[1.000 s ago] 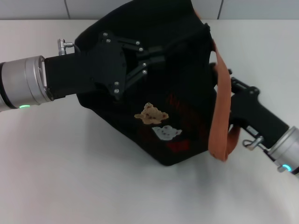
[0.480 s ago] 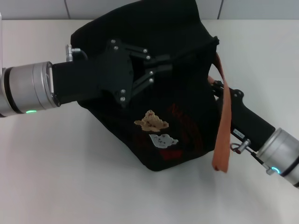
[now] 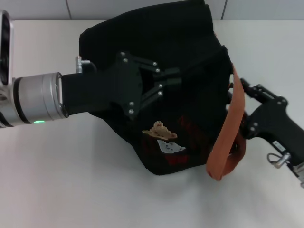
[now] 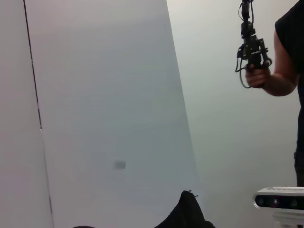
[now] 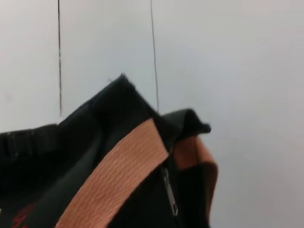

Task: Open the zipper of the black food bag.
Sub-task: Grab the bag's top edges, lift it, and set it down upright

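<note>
Shifting rightward since a second ago, the left gripper (image 3: pixel 166 85) presses the black food bag (image 3: pixel 190 57) mid-frame, jaws' state unclear; the right gripper (image 3: pixel 240 111), jaws hidden, has retreated, strap (image 3: pixel 228 137) slack, zipper (image 5: pixel 169 190) apparently unopened.

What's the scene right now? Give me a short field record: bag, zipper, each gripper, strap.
bag: black food bag tilted on the white table, bear pictures facing the head camera
zipper: metal pull visible in the right wrist view, beside the strap; how far it is opened cannot be told
left gripper: reaching in from the robot's left, over the bag's upper front; fingertips lost against the black fabric
right gripper: at the bag's right side, next to the strap; finger state unclear
strap: orange-brown strap hanging down the bag's right side
</note>
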